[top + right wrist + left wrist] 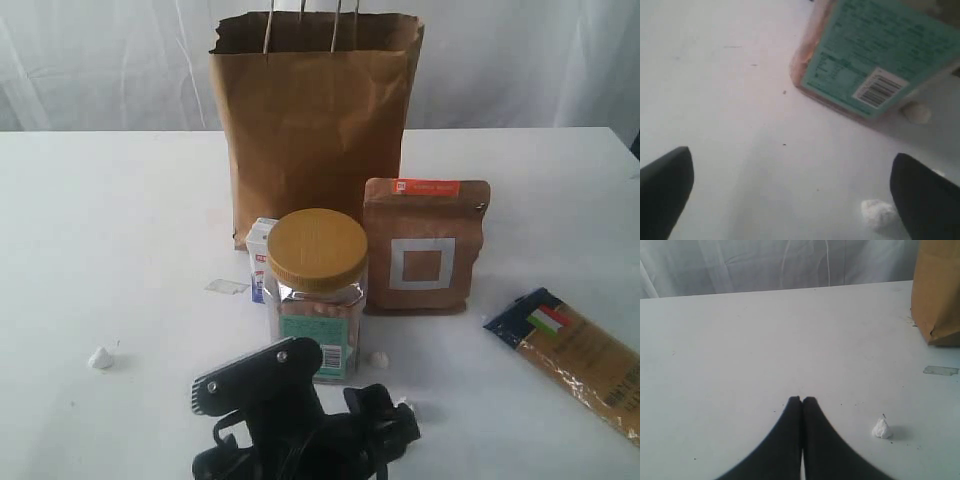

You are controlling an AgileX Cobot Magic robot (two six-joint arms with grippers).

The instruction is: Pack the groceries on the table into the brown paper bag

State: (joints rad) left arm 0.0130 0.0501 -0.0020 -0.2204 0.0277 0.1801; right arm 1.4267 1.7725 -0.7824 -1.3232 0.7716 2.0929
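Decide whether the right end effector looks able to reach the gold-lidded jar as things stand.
Probably yes: the right end effector stands open facing the gold-lidded jar, only bare table between them; a white scrap lies close by.

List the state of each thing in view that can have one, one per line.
Tall brown kraft paper bag: upright, top open.
Gold-lidded clear nut jar: upright, lid on.
Brown white-square pouch: standing upright.
Small white-blue carton: upright, partly hidden by the jar.
Long Italian-flag pasta packet: lying flat.
Left gripper: shut, empty.
Right gripper: open, empty.
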